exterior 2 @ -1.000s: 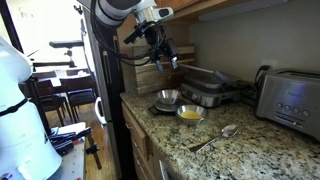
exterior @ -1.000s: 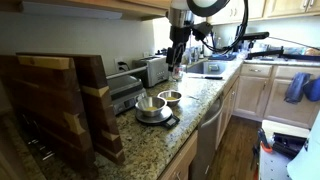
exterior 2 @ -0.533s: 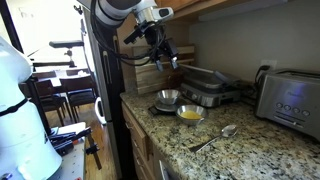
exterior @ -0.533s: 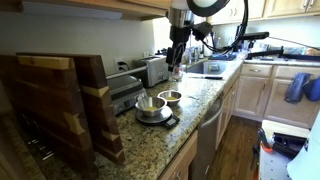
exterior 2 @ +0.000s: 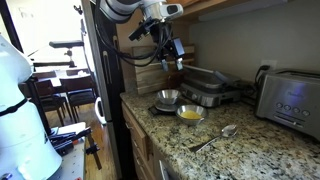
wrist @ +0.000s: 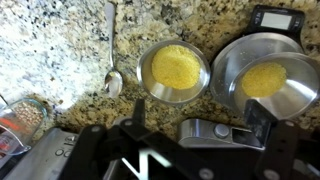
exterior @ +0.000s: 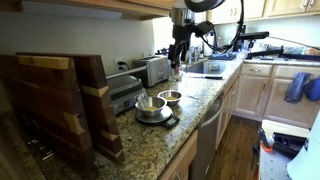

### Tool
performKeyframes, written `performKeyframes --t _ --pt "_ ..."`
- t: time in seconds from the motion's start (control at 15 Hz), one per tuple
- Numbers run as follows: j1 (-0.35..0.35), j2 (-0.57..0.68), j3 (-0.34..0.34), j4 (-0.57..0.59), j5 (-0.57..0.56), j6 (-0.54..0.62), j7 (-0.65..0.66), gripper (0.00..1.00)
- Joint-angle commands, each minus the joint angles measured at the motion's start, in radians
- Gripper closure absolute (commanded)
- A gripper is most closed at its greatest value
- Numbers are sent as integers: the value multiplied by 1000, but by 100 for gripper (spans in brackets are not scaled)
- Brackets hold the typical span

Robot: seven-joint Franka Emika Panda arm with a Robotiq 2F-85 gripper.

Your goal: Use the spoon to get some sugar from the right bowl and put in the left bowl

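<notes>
End effector hangs high over the bowls, fingers spread wide, nothing held. Spoon lies flat on the counter, just beside the right bowl, on the side away from the left bowl. In the wrist view it sits up-left of the fingers, long axis top to bottom, scoop end nearest them. Count: one spoon, two bowls, yellowish sugar in both, one arm

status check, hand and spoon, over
Hand open, empty, high above counter. Spoon flat on counter, untouched, beside small bowl. Nothing seen blocking it.
</notes>
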Motion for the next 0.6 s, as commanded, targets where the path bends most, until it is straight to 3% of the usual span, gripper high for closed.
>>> performKeyframes --t 0.0,0.53 --pt "-19 89 -48 104 42 -70 -37 0" --pt "-40 261 -129 223 161 -67 -181 0"
